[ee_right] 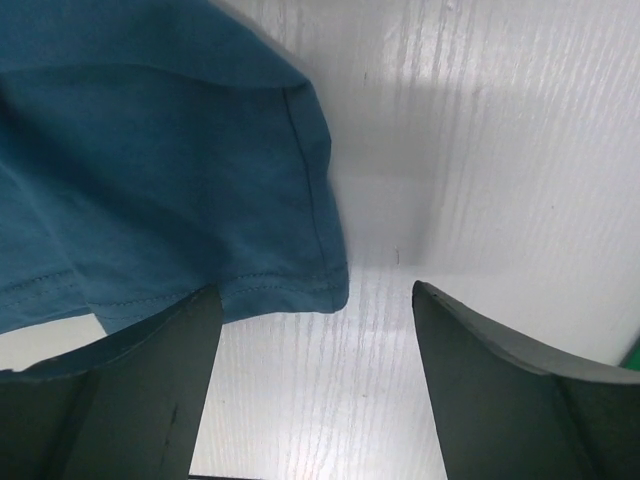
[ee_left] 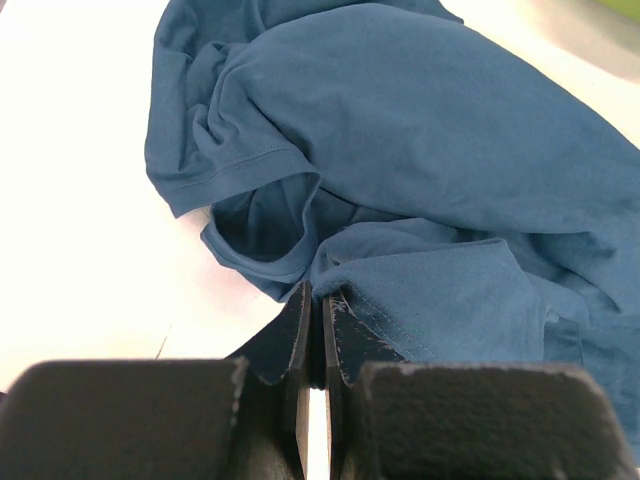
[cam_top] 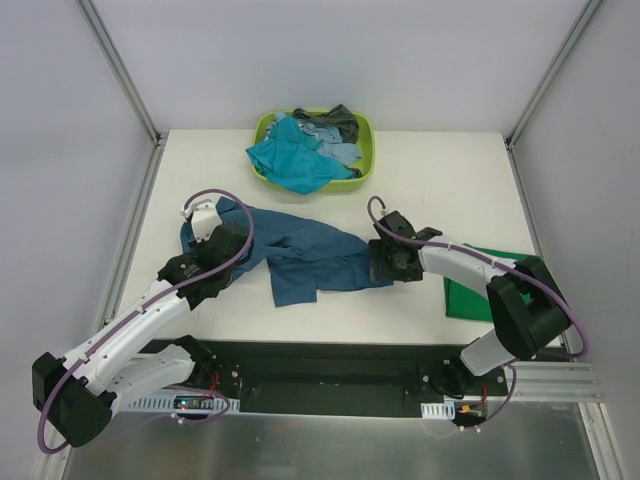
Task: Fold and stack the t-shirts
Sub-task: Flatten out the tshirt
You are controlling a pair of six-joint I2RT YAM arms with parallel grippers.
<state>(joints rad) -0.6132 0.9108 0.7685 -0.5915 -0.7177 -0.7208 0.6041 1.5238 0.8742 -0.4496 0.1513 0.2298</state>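
Centrally on the glossy white desk (cam_top: 440,180), sprawled from near the left edge toward the right: a large dark blue shirt (cam_top: 300,255), soft matte knit, rumpled into ridges, hollows and overlapping folds. Double-stitched along its hems, with one short sleeve gaping open like a pocket in the left wrist view.

Left jaws pressed together on a fold at the left end of the dark blue shirt, cloth pinched between the two flat black pads. Right jaws wide apart at the shirt's right end, low over the desk, with a rounded, hemmed corner of the cloth lying between them; clamped on nothing. Faint wood grain showing in the desk surface just there.

Near the right edge, partly under the right arm: a bright green shirt (cam_top: 470,290), flat, straight-edged and folded, apart from the blue one.

At the middle of the far edge: a lime-green plastic basket (cam_top: 369,147), shallow, with rounded corners and a smooth rim. Heaped inside and spilling over its near rim: a crumpled teal shirt (cam_top: 290,160). Behind it, bunched together toward the basket's right side: a light blue shirt (cam_top: 338,152) and a dark grey shirt (cam_top: 338,120).
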